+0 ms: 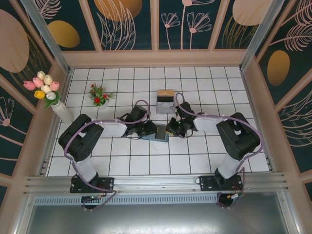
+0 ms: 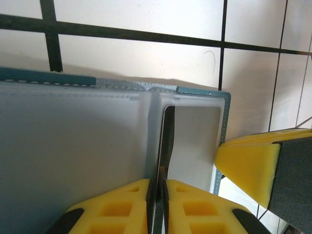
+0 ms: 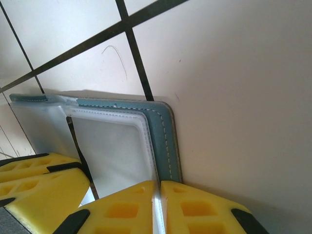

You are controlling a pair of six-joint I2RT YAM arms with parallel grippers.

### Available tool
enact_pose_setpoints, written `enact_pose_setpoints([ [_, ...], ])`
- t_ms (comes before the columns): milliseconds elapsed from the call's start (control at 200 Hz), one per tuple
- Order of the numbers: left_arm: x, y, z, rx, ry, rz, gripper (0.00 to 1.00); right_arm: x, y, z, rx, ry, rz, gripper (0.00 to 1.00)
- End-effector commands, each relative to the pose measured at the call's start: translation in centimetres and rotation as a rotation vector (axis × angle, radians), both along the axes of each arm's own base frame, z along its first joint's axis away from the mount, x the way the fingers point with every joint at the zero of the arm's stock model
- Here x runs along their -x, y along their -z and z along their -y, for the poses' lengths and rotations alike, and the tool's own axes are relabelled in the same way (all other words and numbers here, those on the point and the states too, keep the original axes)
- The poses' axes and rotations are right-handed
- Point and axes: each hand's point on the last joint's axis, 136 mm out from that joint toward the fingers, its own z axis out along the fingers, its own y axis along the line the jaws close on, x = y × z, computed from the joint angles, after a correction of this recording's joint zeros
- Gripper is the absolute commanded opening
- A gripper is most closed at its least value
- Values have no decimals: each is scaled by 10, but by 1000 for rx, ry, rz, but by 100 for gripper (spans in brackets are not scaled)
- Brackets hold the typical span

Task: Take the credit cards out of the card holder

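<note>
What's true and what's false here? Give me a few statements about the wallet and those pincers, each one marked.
Both pincers are shut on the card holder. True: the left pincer and right pincer each pinch it.
The card holder rests on the grey stand. False: it lies on the tiles, nearer than the stand.
The tulips stand at the left. True.
The card holder is folded shut. False: it lies open, pale inside faces showing.

Top view: the left claw (image 1: 146,129) at 9 o'clock and right claw (image 1: 174,128) at 3 o'clock cover most of the card holder (image 1: 161,132). Left wrist: its sleeves (image 2: 73,161) run off-frame toward 9 and 6 o'clock; you cannot confirm credit cards inside.
</note>
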Motion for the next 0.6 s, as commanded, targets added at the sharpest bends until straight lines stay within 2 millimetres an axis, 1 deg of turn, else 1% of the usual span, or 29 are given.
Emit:
enact_pose_setpoints([
  [0,11,1,2,49,18,-36,17,13,29,13,89,-4,-68,15],
  [175,13,5,0,42,20,-44,17,13,29,12,90,-8,-69,15],
  [355,13,1,3,62,38,-31,18,15,30,10,89,-19,-71,15],
  [595,11,-1,6,75,48,-20,13,16,32,11,93,-21,-74,15],
])
